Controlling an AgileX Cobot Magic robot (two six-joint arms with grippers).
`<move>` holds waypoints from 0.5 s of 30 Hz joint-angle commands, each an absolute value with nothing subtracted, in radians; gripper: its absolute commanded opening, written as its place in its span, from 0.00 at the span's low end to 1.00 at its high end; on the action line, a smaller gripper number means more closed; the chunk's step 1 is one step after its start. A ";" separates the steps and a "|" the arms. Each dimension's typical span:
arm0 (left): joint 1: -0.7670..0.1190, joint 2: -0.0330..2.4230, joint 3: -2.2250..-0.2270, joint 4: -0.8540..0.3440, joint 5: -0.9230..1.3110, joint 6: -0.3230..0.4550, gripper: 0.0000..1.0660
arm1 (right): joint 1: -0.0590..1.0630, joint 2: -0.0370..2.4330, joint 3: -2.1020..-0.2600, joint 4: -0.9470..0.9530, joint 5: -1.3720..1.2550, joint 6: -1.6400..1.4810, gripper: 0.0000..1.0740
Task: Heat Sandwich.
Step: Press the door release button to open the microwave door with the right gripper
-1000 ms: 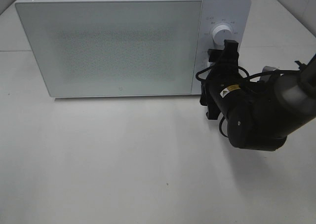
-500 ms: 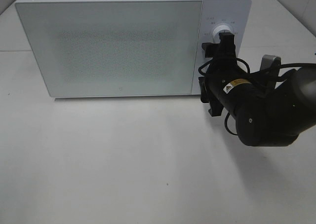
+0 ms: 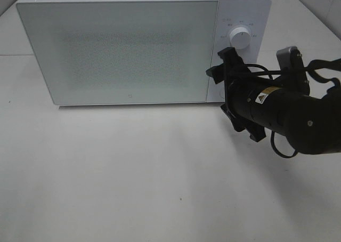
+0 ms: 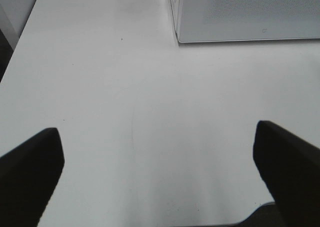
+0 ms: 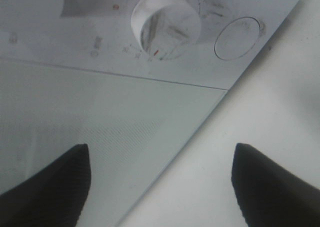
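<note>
White microwave (image 3: 122,50), door closed, across the upper frame; sandwich not in view, judged light, soft and crushable, best taken gently by its flat sides; left gripper (image 4: 157,142) and right gripper (image 5: 161,154) both spread wide, empty, the right facing the dial (image 5: 165,22).

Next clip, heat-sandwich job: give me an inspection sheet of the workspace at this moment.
Surface: white table, a few small dark specks.
Job's things: sandwich not seen; microwave door shut.
Clutter: nothing seen.
Grippers: left gripper open over the table; right gripper open, facing the microwave's knob, nothing between its fingers.
Cables: black cable looped at the right arm.
Surroundings: nothing seen.
</note>
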State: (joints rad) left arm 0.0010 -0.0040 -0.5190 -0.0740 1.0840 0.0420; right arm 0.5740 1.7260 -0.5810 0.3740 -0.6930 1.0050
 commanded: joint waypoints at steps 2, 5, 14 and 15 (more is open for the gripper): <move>0.000 -0.021 -0.517 -0.079 1.071 0.037 0.92 | 0.569 1.652 -0.581 0.313 -0.551 0.828 0.71; 0.000 -0.021 -0.517 -0.079 1.071 0.037 0.92 | 0.569 1.601 -0.582 0.286 -0.444 0.720 0.71; 0.000 -0.021 -0.517 -0.079 1.071 0.037 0.92 | 0.569 1.455 -0.585 0.261 -0.035 0.254 0.71; 0.000 -0.021 -0.517 -0.079 1.071 0.037 0.92 | 0.569 1.455 -0.585 0.261 -0.035 0.254 0.71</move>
